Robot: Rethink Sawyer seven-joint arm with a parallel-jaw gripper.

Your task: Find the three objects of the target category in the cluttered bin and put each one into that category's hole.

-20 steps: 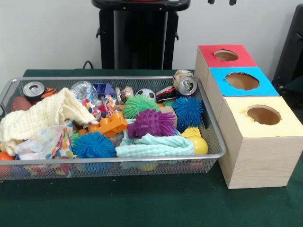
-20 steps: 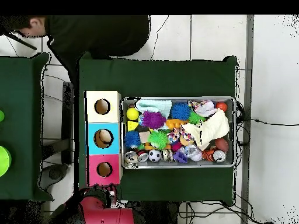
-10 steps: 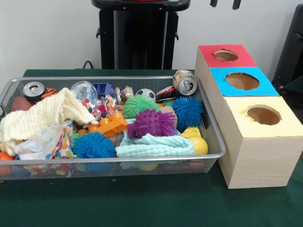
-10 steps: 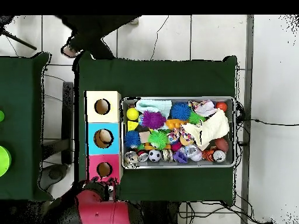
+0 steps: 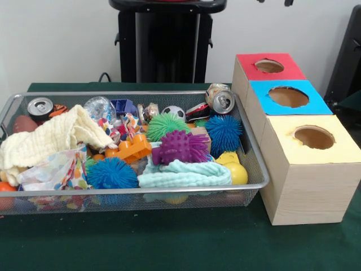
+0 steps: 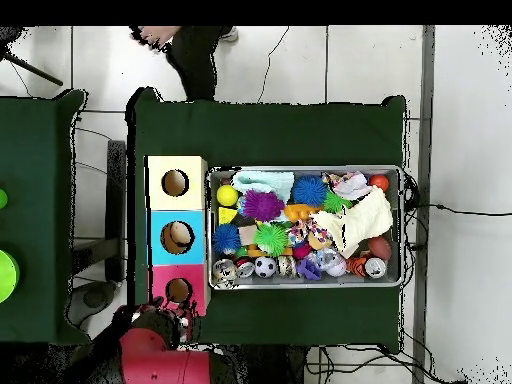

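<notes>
My pincer (image 5: 274, 2) shows only as two dark tips at the top edge of the front view, high above the red box (image 5: 269, 66); I cannot tell whether it is open or closed, and it touches nothing. In the overhead view my red arm (image 6: 158, 360) sits drawn back at the desk's (image 6: 270, 130) edge, beside the boxes and clear of the mesh bin (image 5: 256, 164), probably so the cameras see the clutter unobstructed.

Three boxes stand in a row against the bin's side, each with a hole on top: red, blue (image 5: 289, 96) and yellow (image 5: 313, 137), near enough for short carries. The bin is packed. Spiky balls in purple (image 5: 179, 147), green (image 5: 165, 125) and blue (image 5: 224, 132) lie near the middle, a soccer ball (image 5: 174, 112) and cans (image 5: 220, 99) along the far wall, cloths (image 5: 53, 135) heaped at one end. Which category is wanted, I cannot tell; nothing is yet lifted.
</notes>
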